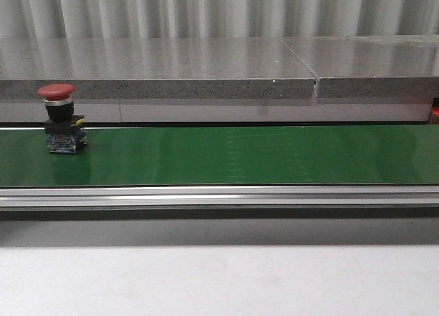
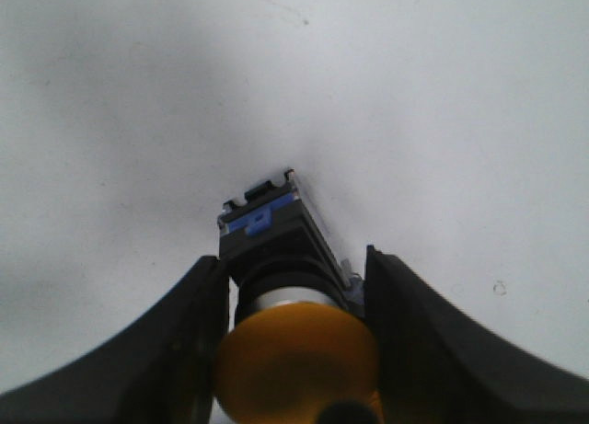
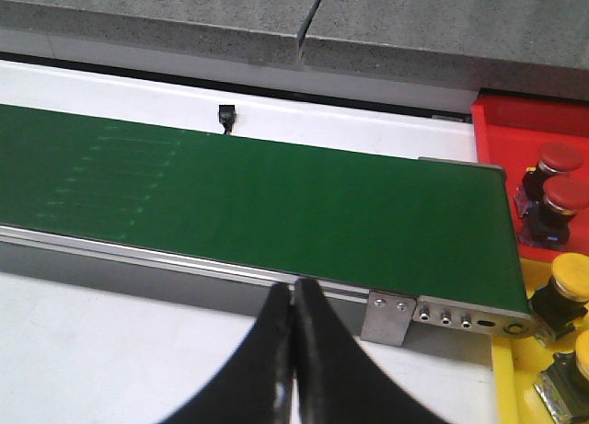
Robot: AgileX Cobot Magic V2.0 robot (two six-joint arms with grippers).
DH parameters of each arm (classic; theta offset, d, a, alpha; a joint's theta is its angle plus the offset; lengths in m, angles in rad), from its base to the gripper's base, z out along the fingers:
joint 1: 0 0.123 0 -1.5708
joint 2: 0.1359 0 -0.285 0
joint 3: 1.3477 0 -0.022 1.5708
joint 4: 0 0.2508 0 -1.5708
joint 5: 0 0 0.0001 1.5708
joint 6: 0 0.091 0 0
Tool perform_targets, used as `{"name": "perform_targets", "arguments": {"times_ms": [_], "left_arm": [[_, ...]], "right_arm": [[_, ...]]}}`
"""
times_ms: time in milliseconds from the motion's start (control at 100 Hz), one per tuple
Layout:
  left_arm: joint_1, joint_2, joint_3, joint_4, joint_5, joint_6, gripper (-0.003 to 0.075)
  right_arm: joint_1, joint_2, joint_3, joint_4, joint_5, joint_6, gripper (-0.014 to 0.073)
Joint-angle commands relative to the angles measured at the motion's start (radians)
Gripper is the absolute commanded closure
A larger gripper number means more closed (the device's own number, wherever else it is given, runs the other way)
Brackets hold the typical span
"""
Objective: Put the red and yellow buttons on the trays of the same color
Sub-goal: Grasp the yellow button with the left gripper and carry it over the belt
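The green conveyor belt [image 1: 260,155] ran across the front view between a metal rail [image 1: 219,196] and a grey stone ledge [image 1: 158,73]. A red button [image 1: 62,118] stood upright on the belt's far left. In the right wrist view, the red tray [image 3: 515,120] and yellow tray [image 3: 515,387] sat just past the belt's end, each holding two matching buttons.

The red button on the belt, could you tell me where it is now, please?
In the front view, the red button stands upright at the far left of the green belt.
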Motion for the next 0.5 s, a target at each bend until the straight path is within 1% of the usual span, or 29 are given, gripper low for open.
{"name": "perform_targets", "arguments": {"times_ms": [0,190,430,490], "left_arm": [[0.002,-0.07,-0.03,-0.016,-0.017,0.009,0.0482],[0.013,-0.123,-0.03,-0.016,-0.003,0.073,0.0482],[0.037,-0.207,-0.03,-0.016,0.066,0.245,0.0482],[0.038,-0.223,-0.03,-0.016,0.084,0.311,0.0482]], "right_arm": [[0.001,0.009,-0.024,0.003,-0.07,-0.01,0.061],[0.001,0.009,-0.024,0.003,-0.07,-0.01,0.061],[0.001,0.009,-0.024,0.003,-0.07,-0.01,0.061],[0.001,0.009,-0.024,0.003,-0.07,-0.01,0.061]]}}
